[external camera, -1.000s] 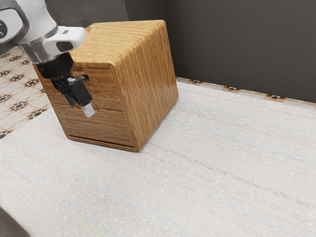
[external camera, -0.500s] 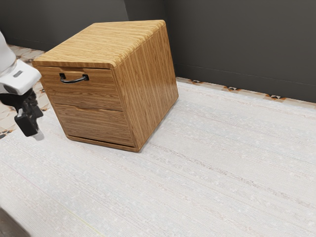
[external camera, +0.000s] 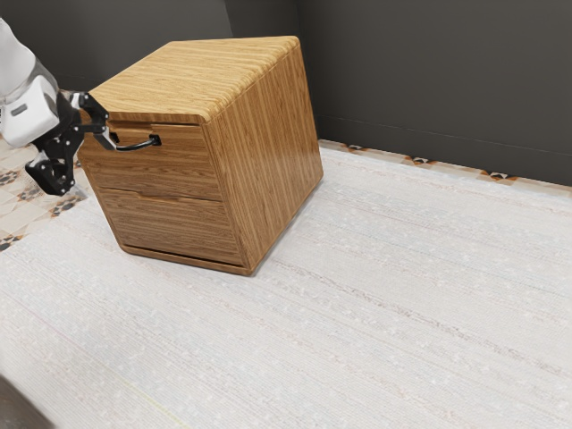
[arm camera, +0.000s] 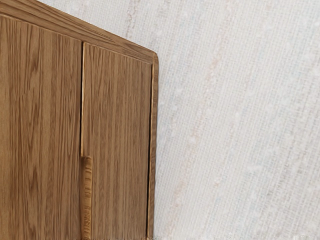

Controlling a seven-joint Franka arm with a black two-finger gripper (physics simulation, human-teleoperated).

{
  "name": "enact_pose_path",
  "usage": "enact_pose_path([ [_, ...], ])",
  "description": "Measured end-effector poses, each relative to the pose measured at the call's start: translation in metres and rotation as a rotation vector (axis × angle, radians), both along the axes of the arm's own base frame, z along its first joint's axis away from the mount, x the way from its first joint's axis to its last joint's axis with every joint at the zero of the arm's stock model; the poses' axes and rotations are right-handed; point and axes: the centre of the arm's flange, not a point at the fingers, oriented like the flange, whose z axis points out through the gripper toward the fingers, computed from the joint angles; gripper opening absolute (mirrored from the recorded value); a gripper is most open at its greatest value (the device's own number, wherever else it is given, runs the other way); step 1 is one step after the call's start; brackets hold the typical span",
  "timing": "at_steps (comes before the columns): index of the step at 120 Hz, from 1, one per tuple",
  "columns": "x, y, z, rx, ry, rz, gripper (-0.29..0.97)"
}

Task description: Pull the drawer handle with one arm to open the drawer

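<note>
Gripper (external camera: 77,147) has come up and in since 0.5 s ago. It was low and clear of the cabinet (external camera: 259,152) at the exterior view's left, and now it's level with the drawer handle (external camera: 134,142). Cabinet hasn't shifted.

Handle is a thin black bowed bar, high on the top drawer (external camera: 174,165), about midway along that drawer's width. Drawer front sits flush with the cabinet face, so it's shut.

My fingers are spread wide with nothing clamped between them. 1 finger (external camera: 96,114) is right at the handle's near end; can't tell if it touches. The other hangs lower, off the cabinet's corner.

Cabinet is a boxy wood-grain block with rounded top edges and 2 drawers stacked. The lower drawer (external camera: 170,225) has no bar, just a small wooden lip (arm camera: 86,197) on the seam between the fronts. That seam is narrow and straight in the wrist view.

Surface (external camera: 402,304) is pale, woven-looking and faintly streaked. It runs wide and open in front of the cabinet and toward the exterior view's right. Patterned tiled floor (external camera: 22,192) lies under my hand, and the dark wall (external camera: 429,71) stands behind.
</note>
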Motion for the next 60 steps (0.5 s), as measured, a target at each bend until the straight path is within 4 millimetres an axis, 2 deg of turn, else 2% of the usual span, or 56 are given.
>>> enact_pose_path([
  [13,0.008,0.009,0.004,0.048,-0.009,-0.071,0.68],
  [27,0.01,0.023,-0.002,0.072,0.003,-0.125,0.68],
  [45,0.021,0.028,-0.017,0.087,0.022,-0.201,0.68],
  [60,0.024,0.026,-0.015,0.05,-0.013,-0.233,0.68],
])
